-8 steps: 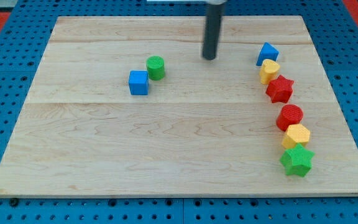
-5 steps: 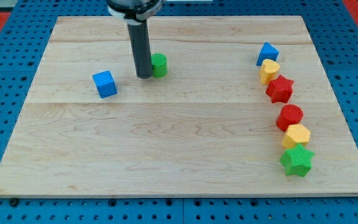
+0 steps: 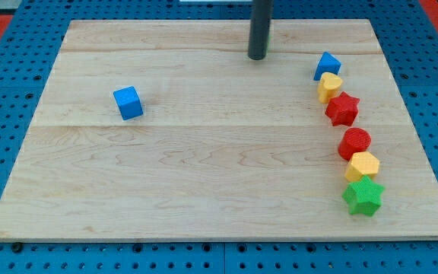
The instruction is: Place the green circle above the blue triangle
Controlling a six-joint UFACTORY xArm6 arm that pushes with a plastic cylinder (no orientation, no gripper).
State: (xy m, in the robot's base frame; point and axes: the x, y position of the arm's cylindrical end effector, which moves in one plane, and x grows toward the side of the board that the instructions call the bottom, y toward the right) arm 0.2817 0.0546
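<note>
My tip rests on the board near the view's top, left of the blue triangle. The blue triangle heads a column of blocks on the view's right. The green circle is mostly hidden behind the rod, with a sliver showing just right of it. A blue cube sits alone on the view's left.
Below the blue triangle run a yellow block, a red star, a red circle, a yellow hexagon and a green star. The wooden board lies on a blue pegboard.
The blue cube first slid left, away from the green circle. My tip then swept from the green circle's left side to the upper middle, and the green circle is gone from its earlier spot.
</note>
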